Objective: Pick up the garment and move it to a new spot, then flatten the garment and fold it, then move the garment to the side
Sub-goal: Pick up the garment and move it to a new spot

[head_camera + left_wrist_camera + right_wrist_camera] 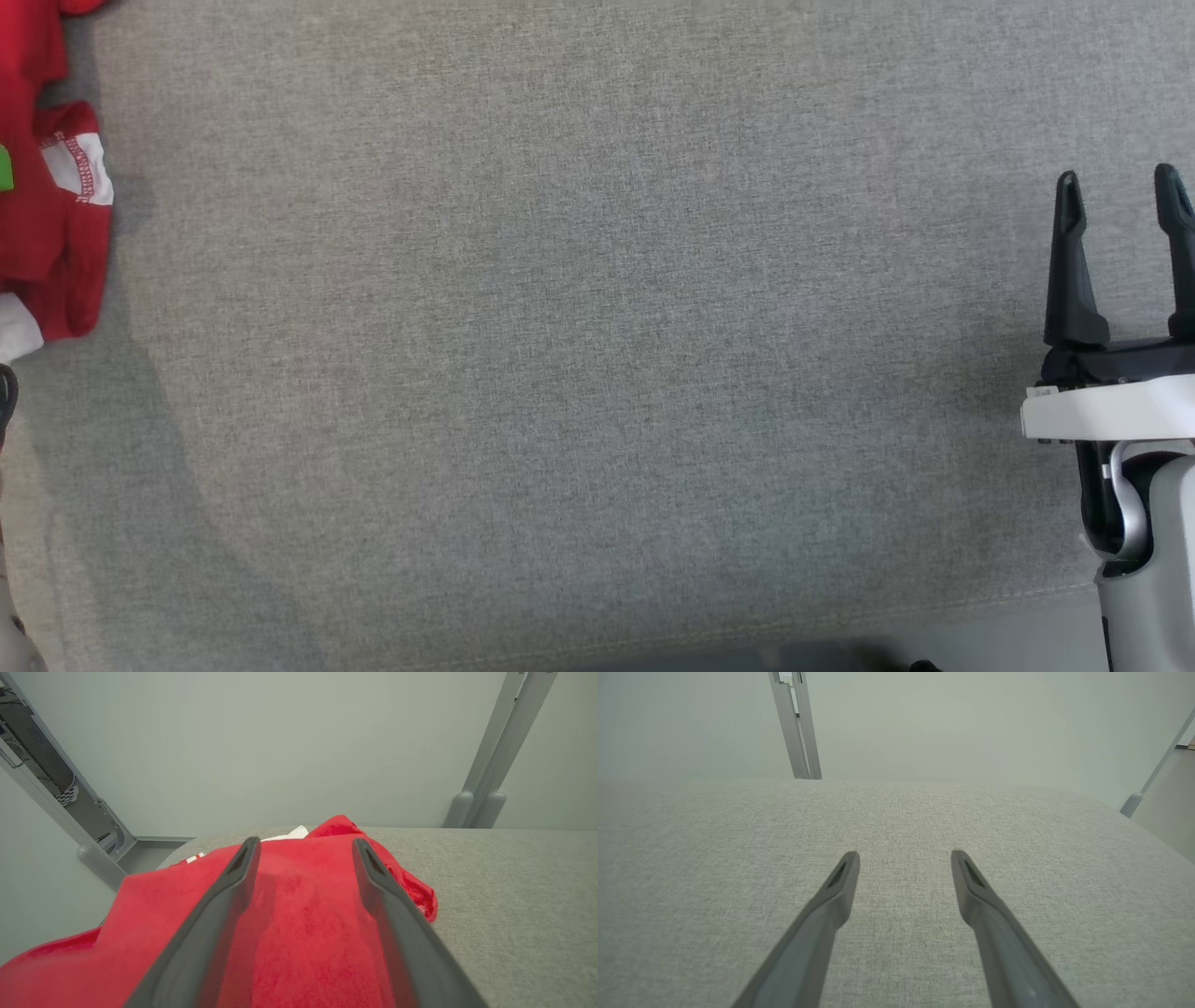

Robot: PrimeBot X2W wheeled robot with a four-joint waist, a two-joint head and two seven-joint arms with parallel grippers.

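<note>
We see the red garment (51, 233) lying at the far left edge of the head view, cut off by the frame. It sits on the grey woven surface (579, 373), with white patches edged in red stitching and a small green spot at its left side. The rest of that surface is bare cloth as far as our right gripper (1117, 177). That gripper stands at the right edge, well apart from the garment, with its two dark fingers pointing up the view.

In the left wrist view our left gripper (304, 842) is directly over the garment (303, 933). Its fingers are spread wide and red cloth fills the gap between them. The cloth lies under the fingers rather than pinched by them. We cannot tell from this low angle whether their undersides touch it. A pale wall (280, 742) and grey metal posts (490, 765) rise behind the surface.

In the right wrist view the right gripper (904, 855) is likewise spread fully apart. It has hold of nothing, with bare grey fabric (896, 812) beneath and ahead of it.
</note>
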